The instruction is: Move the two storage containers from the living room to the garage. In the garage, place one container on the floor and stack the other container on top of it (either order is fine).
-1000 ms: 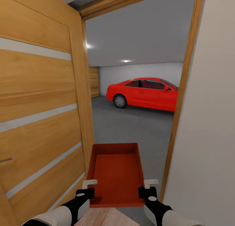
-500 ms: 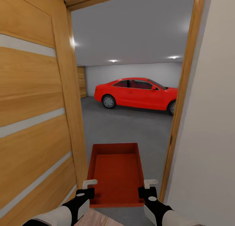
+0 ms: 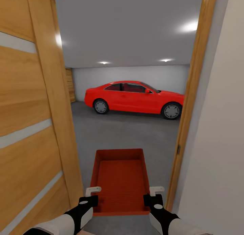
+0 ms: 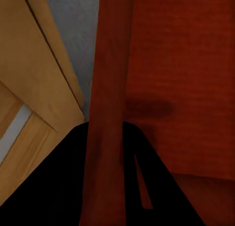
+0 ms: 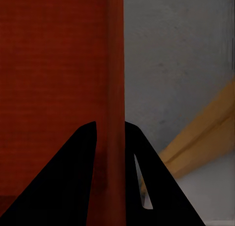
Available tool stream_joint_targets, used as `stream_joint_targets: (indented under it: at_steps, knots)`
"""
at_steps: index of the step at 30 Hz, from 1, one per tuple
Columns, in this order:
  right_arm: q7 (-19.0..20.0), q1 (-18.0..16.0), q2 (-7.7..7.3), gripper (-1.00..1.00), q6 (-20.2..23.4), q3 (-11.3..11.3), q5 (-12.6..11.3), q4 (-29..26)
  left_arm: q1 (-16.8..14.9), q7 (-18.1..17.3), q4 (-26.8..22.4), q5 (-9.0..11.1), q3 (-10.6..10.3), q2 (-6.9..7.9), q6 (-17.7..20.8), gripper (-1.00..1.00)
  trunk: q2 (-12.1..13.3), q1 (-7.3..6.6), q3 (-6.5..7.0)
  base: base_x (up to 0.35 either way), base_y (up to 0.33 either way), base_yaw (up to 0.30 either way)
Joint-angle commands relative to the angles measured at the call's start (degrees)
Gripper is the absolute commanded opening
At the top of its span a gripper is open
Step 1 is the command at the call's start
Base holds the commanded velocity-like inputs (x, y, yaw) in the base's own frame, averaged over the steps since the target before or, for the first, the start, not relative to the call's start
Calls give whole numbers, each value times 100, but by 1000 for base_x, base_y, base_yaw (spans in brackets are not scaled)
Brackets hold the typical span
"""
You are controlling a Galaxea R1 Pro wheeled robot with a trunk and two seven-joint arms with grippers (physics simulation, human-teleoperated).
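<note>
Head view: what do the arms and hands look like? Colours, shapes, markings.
Both arms match. Each forearm has a smooth white shell ending in a black wrist section with a small round grey disc on top. The left hand and right hand carry pale, off-white, angular bracket-like fingers. No cables or lettering are visible. In the wrist views the fingers appear as dark, tapering, unlit silhouettes.

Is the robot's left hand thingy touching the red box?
Touching. In the left wrist view, the left gripper has a dark finger on each side of the storage container's side wall, with no gap showing.
</note>
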Motion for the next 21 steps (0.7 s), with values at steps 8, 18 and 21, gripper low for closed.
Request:
stream_joint_targets:
  at_steps: [8, 18, 21]
  knots:
    - [24, -4, 2, -100, 8, -260, -55, 20, -5, 7, -28, -19, 250, 137, -129, -100, -6, 3, -8, 247, 225, -255]
    - [24, -7, 2, -100, 2, -260, -56, 20, -5, 7, -28, -19, 250, 133, -129, -100, -6, 3, -8, 247, 225, -255]
    - [24, -7, 2, -100, 0, -260, -57, 20, -5, 7, -28, -20, 250, 133, -129, -100, -6, 3, -8, 247, 225, -255]
